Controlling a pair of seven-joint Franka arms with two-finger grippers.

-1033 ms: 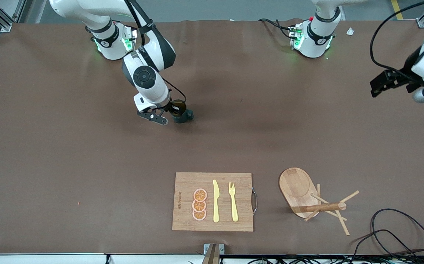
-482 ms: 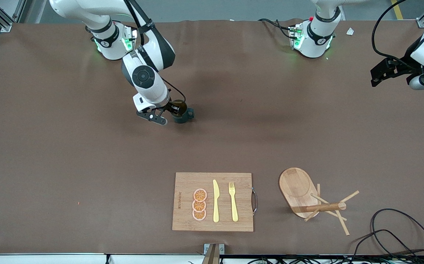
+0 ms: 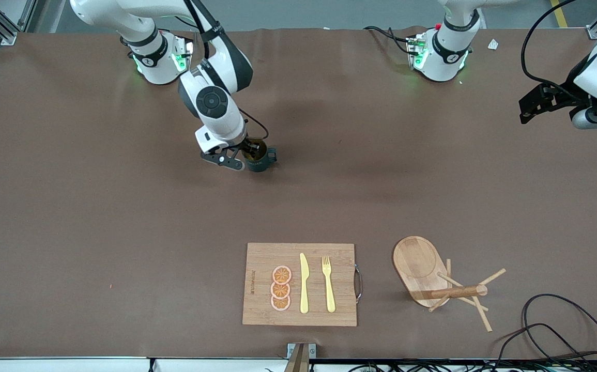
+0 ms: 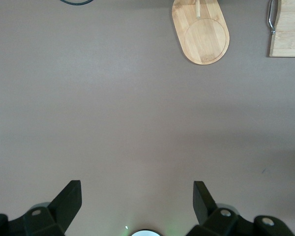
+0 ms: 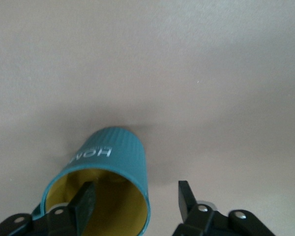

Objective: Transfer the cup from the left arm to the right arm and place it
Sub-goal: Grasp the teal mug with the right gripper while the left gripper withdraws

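Here, right tool [image 3: 246, 155] straddling cup [image 3: 260, 161] rim, parted

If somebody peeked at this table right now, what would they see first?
Probably the teal cup with its yellow inside, standing out on the brown table with the right gripper open around its rim. Then the wooden cutting board nearer the front camera, carrying orange slices, a yellow knife and fork. The left gripper waits open over its end of the table.
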